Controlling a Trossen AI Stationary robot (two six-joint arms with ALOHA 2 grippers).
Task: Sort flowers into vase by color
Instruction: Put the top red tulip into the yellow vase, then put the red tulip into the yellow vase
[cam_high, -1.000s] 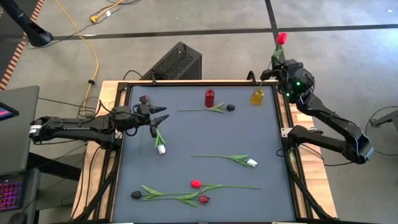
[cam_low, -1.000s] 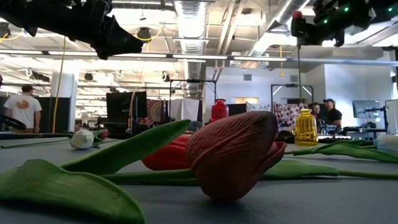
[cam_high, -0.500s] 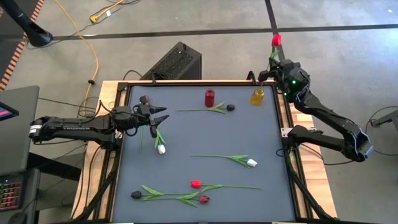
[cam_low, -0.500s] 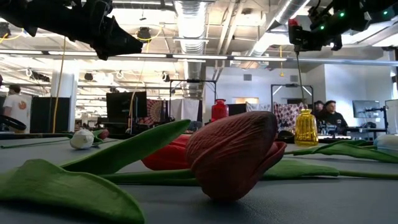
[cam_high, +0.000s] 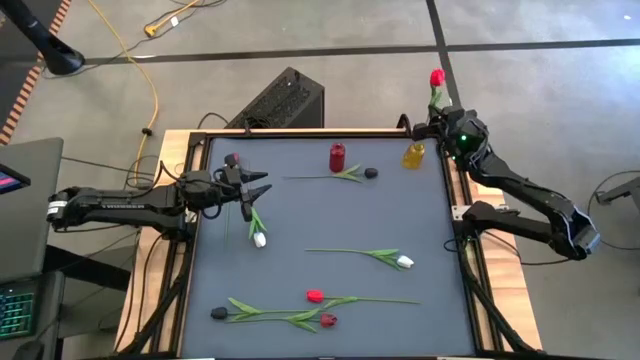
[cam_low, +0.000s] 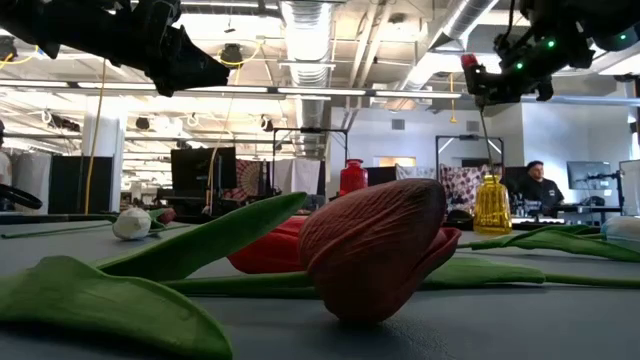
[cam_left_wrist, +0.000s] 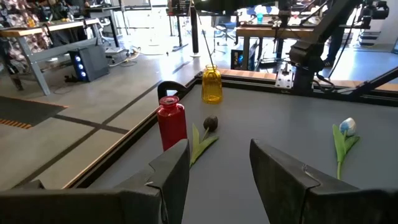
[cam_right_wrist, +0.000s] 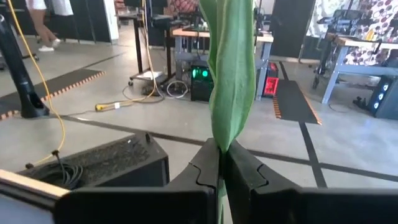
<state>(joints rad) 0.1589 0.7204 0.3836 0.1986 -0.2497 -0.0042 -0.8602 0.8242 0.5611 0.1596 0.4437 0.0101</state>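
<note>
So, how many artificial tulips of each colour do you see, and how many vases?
Bright red artificial tulips: 2
White artificial tulips: 2
Dark maroon-to-black artificial tulips: 4
Small bottle-shaped vases: 2, one red, one yellow
Total: 10

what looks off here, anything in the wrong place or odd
One mismatch: the right hand holds a red tulip over the yellow vase, while the red vase stands further left. Otherwise nothing looks damaged; both vases stand upright. The left hand hangs open above a white tulip.
</note>
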